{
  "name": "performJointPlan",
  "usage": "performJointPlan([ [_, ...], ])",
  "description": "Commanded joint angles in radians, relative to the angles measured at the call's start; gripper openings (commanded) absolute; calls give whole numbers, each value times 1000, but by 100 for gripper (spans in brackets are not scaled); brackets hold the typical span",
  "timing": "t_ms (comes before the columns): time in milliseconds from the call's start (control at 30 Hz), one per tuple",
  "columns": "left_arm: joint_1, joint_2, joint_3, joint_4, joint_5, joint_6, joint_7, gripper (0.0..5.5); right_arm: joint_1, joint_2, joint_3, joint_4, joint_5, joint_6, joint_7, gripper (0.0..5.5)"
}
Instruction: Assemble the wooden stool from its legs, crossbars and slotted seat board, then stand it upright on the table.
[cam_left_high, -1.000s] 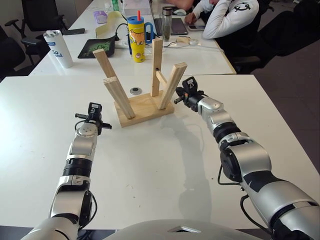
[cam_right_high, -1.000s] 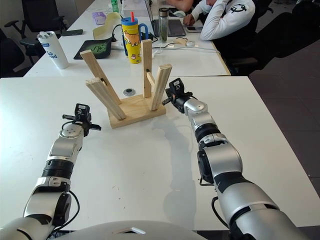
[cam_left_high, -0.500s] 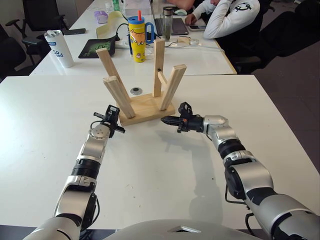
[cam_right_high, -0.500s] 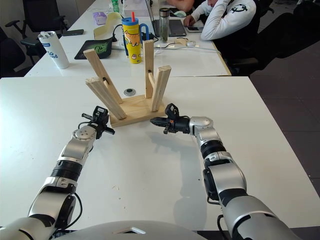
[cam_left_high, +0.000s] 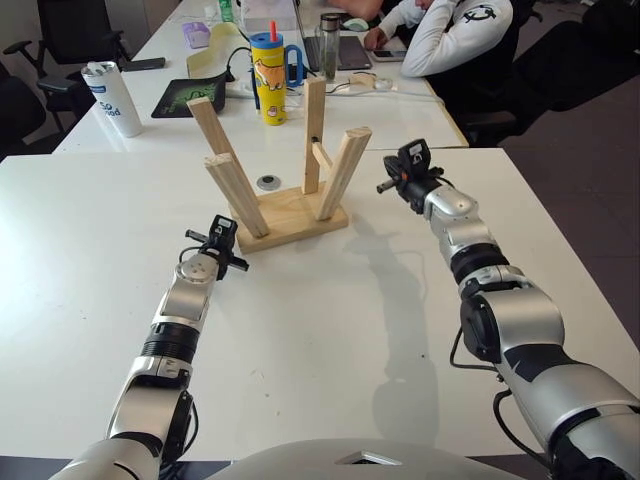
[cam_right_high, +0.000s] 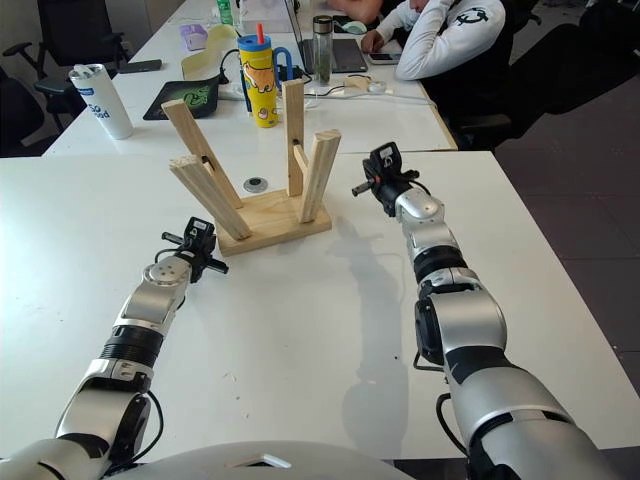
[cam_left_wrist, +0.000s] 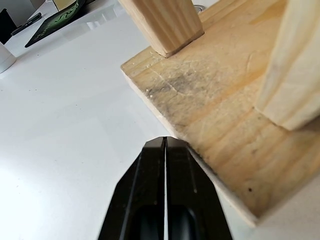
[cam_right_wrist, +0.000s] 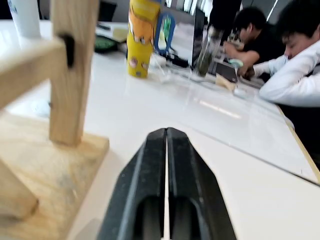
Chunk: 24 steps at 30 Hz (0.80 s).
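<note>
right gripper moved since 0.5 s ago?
Yes. The right gripper left the seat board's near right corner and moved toward the table's far edge; it is now beside the right-hand leg, apart from it.

Both head views look forward and down over the table (cam_left_high: 330, 330) from almost one spot, sharing the upturned stool (cam_left_high: 290, 212); the left wrist view sits close over its seat board (cam_left_wrist: 225, 115); the right wrist view looks low past a leg (cam_right_wrist: 72, 100).
</note>
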Motion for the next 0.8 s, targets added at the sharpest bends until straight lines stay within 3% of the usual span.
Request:
performJointPlan([
  [33, -3, 8, 17, -44, 4, 19, 10, 1, -9, 42, -9, -2, 51, -29, 182, 0],
  [200, -10, 12, 40, -89, -3, 30, 16, 1, 4, 41, -2, -38, 100, 0, 468, 0],
  [500, 0, 30, 57, -101, -6, 15, -1, 1, 93, 27, 35, -213, 154, 142, 754, 0],
  [667, 12, 28, 31, -134, -7, -1, -52, 1, 195, -17, 45, -415, 202, 275, 825, 0],
  [800, 17, 25, 28, -138, -2, 3, -58, 1, 212, -49, 24, -463, 172, 277, 697, 0],
])
